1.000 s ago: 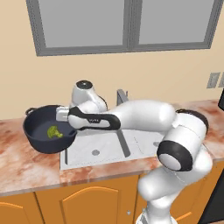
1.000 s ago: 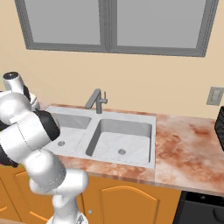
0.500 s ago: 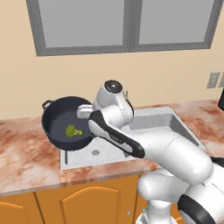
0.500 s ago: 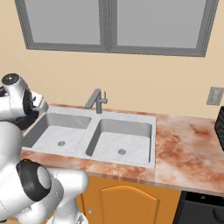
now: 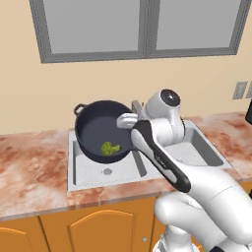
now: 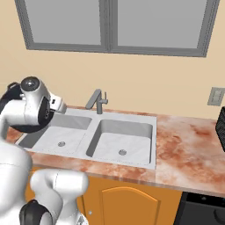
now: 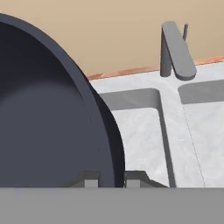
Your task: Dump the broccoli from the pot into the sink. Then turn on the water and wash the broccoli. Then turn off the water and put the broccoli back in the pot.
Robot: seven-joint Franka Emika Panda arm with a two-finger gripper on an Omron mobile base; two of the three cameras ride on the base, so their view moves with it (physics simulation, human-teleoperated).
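Over the left basin: tool [image 7: 111, 178] clamped narrow on the rim of the pot [image 5: 104, 129], one finger inside the wall and one outside, seen in the hand view. Pot lifted off the desk and tipped steeply on its side, mouth turned toward the left base camera, one loop handle up at its top left. Broccoli [image 5: 110, 147] lying inside the pot against the lower wall, still not in the sink [image 6: 134, 125]. Below, pale grey marbled double basin with a round drain [image 6: 122, 152] in each bowl, both bowls dry. Grey angular faucet [image 6: 97, 101] standing at the back between the bowls, spout reaching forward. Around the sink, reddish-brown marbled desk [image 6: 189, 149] on orange wooden cabinet doors [image 5: 101, 233]. Behind, a tan wall with a grey-framed window [image 5: 142, 24] of two panes. Grey wall socket [image 6: 216, 96] to the right on the wall, and a dark object at the far right edge, too cropped to identify.
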